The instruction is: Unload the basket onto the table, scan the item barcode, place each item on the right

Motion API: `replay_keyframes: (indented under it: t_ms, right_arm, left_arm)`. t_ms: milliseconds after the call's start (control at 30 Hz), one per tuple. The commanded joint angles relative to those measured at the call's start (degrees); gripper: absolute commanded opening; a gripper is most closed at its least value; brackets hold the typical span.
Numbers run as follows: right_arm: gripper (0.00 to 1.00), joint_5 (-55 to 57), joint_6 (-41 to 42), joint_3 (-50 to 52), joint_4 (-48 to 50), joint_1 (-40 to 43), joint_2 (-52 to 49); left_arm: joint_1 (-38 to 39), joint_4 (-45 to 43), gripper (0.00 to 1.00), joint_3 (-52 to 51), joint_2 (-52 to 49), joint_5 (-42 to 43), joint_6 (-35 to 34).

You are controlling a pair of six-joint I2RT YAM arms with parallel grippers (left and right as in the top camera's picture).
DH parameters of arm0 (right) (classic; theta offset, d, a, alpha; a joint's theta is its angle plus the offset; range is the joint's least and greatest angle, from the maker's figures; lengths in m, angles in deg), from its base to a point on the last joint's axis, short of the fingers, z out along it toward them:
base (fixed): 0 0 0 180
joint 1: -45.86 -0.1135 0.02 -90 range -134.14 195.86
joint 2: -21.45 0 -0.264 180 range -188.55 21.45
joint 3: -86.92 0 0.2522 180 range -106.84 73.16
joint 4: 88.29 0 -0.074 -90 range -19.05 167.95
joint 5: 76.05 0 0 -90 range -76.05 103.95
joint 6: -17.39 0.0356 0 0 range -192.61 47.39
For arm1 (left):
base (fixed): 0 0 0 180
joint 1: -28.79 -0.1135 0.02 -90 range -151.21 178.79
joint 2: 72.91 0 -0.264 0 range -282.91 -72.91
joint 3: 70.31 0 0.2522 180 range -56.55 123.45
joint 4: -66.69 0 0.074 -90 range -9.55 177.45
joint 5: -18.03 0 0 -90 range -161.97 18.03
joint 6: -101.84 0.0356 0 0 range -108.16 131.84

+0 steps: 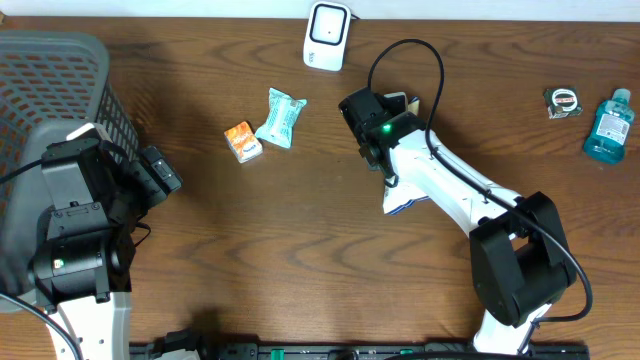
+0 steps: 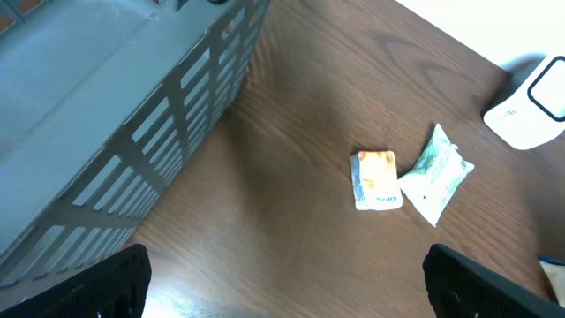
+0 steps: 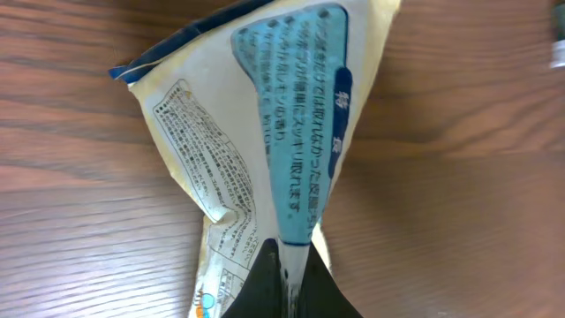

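My right gripper (image 3: 288, 265) is shut on the lower edge of a cream packet (image 3: 256, 115) with a light-blue printed panel, pinching it just above the wooden table. From overhead the right wrist (image 1: 380, 125) sits mid-table, and a white-and-blue corner (image 1: 403, 203) pokes out from under the arm. The white scanner (image 1: 327, 35) stands at the back edge of the table and also appears in the left wrist view (image 2: 530, 106). My left gripper (image 2: 287, 291) hangs open beside the basket, with nothing between its fingers.
A grey mesh basket (image 1: 60, 80) fills the left side. An orange packet (image 1: 242, 141) and a pale green packet (image 1: 279, 117) lie left of the right wrist. A tape measure (image 1: 563, 102) and a blue bottle (image 1: 609, 125) stand at the far right.
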Motion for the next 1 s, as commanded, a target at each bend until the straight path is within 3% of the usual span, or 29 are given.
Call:
replay_keyframes:
  t_ms: [0, 267, 500, 767, 800, 933, 967]
  right_arm:
    - [0.01, 11.02, -1.18, -0.66, -1.2, 0.15, -0.15]
    - [0.01, 22.8, -2.99, -0.63, -4.26, 1.44, -0.15]
    - [0.01, 22.14, -4.17, 0.81, -4.42, 2.71, -0.31]
    - [0.01, 11.67, -4.15, 0.98, -3.74, 2.54, -0.61]
    - [0.06, 10.69, -4.17, 0.98, -3.5, 2.34, -0.61]
    - [0.67, 5.11, -4.22, 0.98, -1.73, 1.09, -0.61]
    - [0.74, 3.65, -4.22, 0.98, -1.29, 0.85, -0.63]
  left_arm:
    - [-0.35, 0.02, 0.98, 0.31, -0.09, -0.7, -0.5]
    - [-0.35, 0.02, 0.98, 0.31, -0.09, -0.7, -0.5]
    - [-0.35, 0.02, 0.98, 0.31, -0.09, -0.7, -0.5]
    - [-0.35, 0.02, 0.98, 0.31, -0.09, -0.7, -0.5]
    - [-0.35, 0.02, 0.98, 0.31, -0.09, -0.7, -0.5]
    - [-0.35, 0.02, 0.98, 0.31, -0.09, -0.7, -0.5]
    - [-0.35, 0.02, 0.98, 0.31, -0.09, -0.7, -0.5]
